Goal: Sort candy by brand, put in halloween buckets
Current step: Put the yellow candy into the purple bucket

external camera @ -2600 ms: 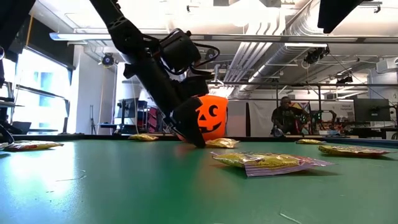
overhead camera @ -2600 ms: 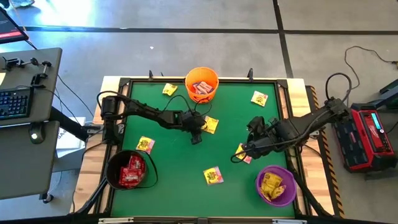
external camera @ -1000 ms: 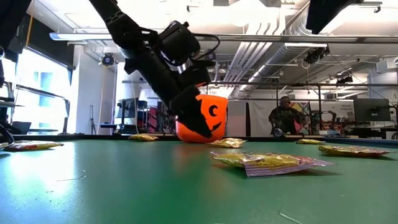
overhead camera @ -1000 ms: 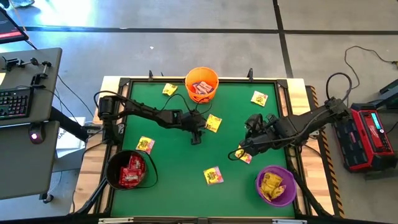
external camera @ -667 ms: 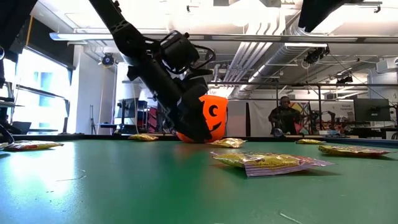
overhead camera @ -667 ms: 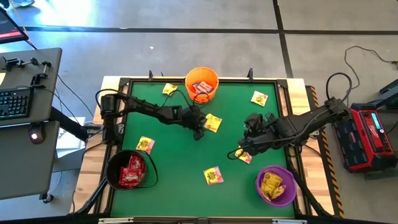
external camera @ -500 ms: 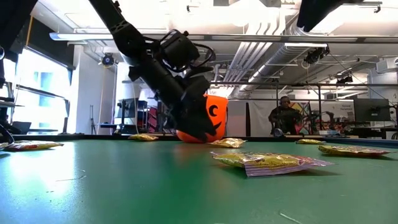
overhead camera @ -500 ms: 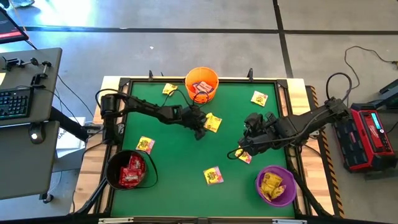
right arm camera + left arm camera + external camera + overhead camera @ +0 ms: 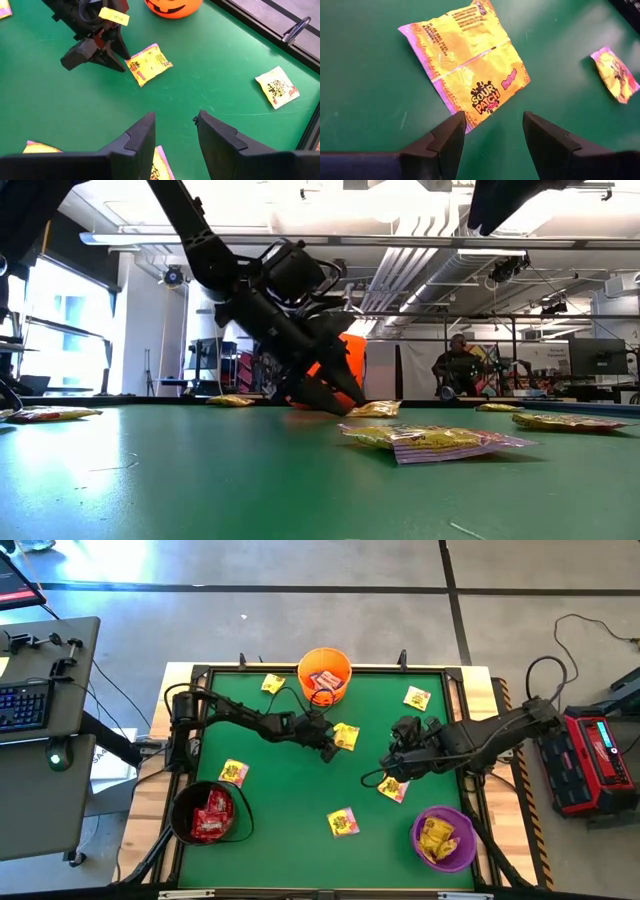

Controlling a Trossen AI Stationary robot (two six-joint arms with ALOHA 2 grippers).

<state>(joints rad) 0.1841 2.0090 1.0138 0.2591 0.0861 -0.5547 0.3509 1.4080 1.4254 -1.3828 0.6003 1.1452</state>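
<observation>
Your left claw (image 9: 490, 145) sits low over the green surface (image 9: 280, 800), fingers partly open and empty, straddling the near edge of a yellow candy packet (image 9: 470, 65) below the orange bucket (image 9: 324, 675); that angle looks set for a pinch. Your right claw (image 9: 172, 132) hovers about half open, apparently empty, above another yellow packet (image 9: 393, 789). The purple bucket (image 9: 443, 838) already holds yellow candy, so it is the likely destination; the black bucket (image 9: 205, 812) holds red.
</observation>
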